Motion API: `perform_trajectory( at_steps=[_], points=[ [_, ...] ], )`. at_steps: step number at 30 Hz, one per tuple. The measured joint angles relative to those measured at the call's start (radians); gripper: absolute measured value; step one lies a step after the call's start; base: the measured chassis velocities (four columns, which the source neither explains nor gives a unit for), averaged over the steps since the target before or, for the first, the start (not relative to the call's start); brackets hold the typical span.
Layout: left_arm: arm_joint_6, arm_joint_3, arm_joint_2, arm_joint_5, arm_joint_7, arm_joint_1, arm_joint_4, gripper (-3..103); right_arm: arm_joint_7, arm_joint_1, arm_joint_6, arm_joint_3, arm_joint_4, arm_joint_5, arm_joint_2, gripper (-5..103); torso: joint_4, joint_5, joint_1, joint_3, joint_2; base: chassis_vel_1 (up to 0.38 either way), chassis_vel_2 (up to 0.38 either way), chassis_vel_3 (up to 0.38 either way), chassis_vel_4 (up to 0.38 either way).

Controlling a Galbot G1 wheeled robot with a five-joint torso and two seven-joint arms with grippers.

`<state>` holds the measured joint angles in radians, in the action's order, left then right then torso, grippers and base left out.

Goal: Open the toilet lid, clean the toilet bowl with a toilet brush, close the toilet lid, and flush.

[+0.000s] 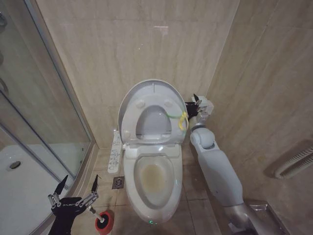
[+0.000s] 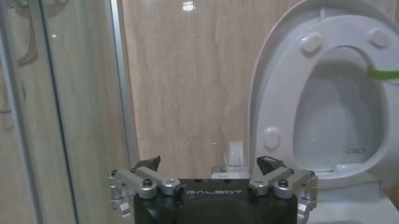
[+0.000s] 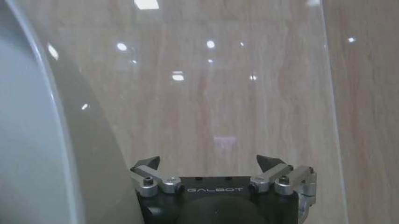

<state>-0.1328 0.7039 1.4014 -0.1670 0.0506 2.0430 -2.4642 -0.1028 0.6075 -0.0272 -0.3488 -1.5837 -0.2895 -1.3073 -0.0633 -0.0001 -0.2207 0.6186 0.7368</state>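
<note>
Inside red holder (image 1: 107, 219), toilet brush (image 1: 101, 220) stands.

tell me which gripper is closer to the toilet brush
The left gripper, open and low at the robot's left, right above the toilet brush in its red holder. The right gripper is up beside the raised toilet lid.

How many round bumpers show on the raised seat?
3 across the views: two at the upper corners of the seat, one lower on its left side. Its right side is cut off; more may be hidden.

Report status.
Left gripper open, low above brush. Right gripper open beside raised lid. Bowl stained. Nothing blocking.
</note>
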Motion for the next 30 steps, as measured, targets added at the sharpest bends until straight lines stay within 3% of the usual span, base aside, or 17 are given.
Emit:
perform_trajectory(
  at_steps=[6,9,15,17,20,21,24,25,30],
  points=[
    [0.0,0.0,0.0,0.0,0.0,0.0,0.0,100,-0.022,0.12,-0.024,-0.007,-0.152,-0.033,0.078,100,0.0,0.0,0.0,0.0,0.0,0.0,0.0,0.0,0.0],
    [0.0,0.0,0.0,0.0,0.0,0.0,0.0,100,-0.034,0.261,-0.038,-0.044,-0.283,-0.061,0.135,100,-0.0009,0.0004,0.0,0.0,0.0,0.0,0.0,0.0,0.0],
    [0.0,0.0,0.0,0.0,0.0,0.0,0.0,100,-0.048,0.406,-0.051,-0.104,-0.421,-0.098,0.181,100,-0.0008,0.0004,0.0,0.0,0.0,0.0,0.0,0.0,0.0],
    [0.0,0.0,0.0,0.0,0.0,0.0,0.0,100,-0.073,0.488,-0.065,-0.127,-0.494,-0.17,0.203,100,-0.0006,0.0002,0.0,0.0,0.0,0.0,0.0,0.0,0.0],
    [0.0,0.0,0.0,0.0,0.0,0.0,0.0,100,-0.107,0.572,-0.112,-0.149,-0.572,-0.255,0.211,100,-0.0013,0.0003,0.0,0.0,0.0,0.0,0.0,0.0,0.0],
    [0.0,0.0,0.0,0.0,0.0,0.0,0.0,100,-0.12,0.624,-0.13,-0.164,-0.612,-0.275,0.212,100,-0.0001,-0.0002,0.0,0.0,0.0,0.0,0.0,0.0,0.0],
    [0.0,0.0,0.0,0.0,0.0,0.0,0.0,100,-0.133,0.696,-0.16,-0.175,-0.661,-0.28,0.208,100,-0.0013,0.0002,0.0,0.0,0.0,0.0,0.0,0.0,0.0],
    [0.0,0.0,0.0,0.0,0.0,0.0,0.0,100,-0.144,0.731,-0.176,-0.181,-0.692,-0.28,0.201,100,-0.0004,0.0001,0.0,0.0,0.0,0.0,0.0,0.0,0.0],
    [0.0,0.0,0.0,0.0,0.0,0.0,0.0,100,-0.165,0.825,-0.214,-0.199,-0.76,-0.274,0.162,100,-0.0005,0.0,0.0,0.0,0.0,0.0,0.0,0.0,0.0]
  ],
)
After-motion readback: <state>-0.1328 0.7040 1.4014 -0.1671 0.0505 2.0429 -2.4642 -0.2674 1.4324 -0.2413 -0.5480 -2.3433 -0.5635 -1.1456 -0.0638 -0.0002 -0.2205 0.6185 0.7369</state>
